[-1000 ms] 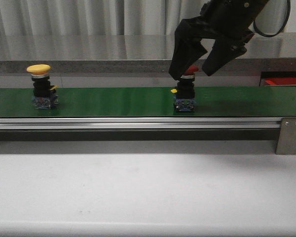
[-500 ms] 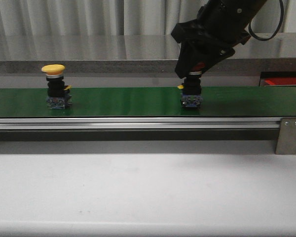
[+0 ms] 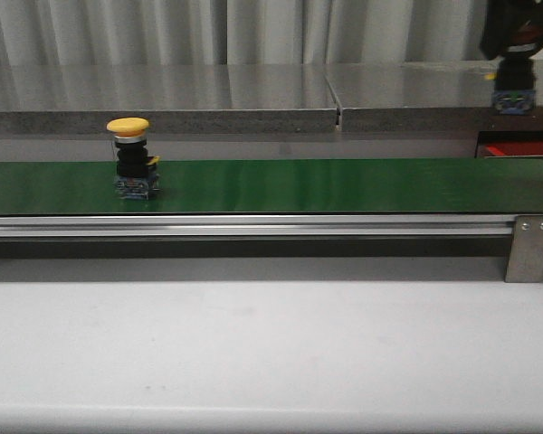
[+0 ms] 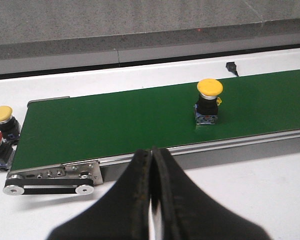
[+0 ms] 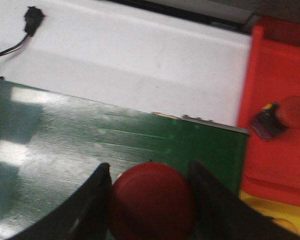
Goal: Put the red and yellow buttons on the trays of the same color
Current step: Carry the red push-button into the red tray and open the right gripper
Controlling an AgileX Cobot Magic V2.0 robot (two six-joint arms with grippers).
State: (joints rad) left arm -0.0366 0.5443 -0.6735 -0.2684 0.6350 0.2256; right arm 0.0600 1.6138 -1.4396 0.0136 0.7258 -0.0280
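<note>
The long green conveyor belt [image 3: 281,185] ran across the middle of the white table, and everything else stood in relation to it. Past the belt's right end lay the red plastic tray [image 5: 280,145], with one red-capped button [image 5: 282,116] already lying on its side in it and a strip of yellow tray [image 5: 270,212] just beside it. High above that same end hung the right gripper [image 5: 151,200], its two black fingers clamped on the dome of a red mushroom push button [image 5: 151,200] whose blue base dangled free below. Off the belt's near edge the left gripper [image 4: 152,192] waited with its jaws pressed together and nothing between them. On the belt's left half a yellow mushroom push button [image 3: 133,163] stood upright, alone. Beyond the belt's far left end two spare buttons [image 4: 1,131], one yellow and one red, sat on the table.

The risk seemed plain: held only by its smooth cap, the red button could slip or swing, and a release too early would likely drop it on the belt or the yellow tray rather than the red one.
</note>
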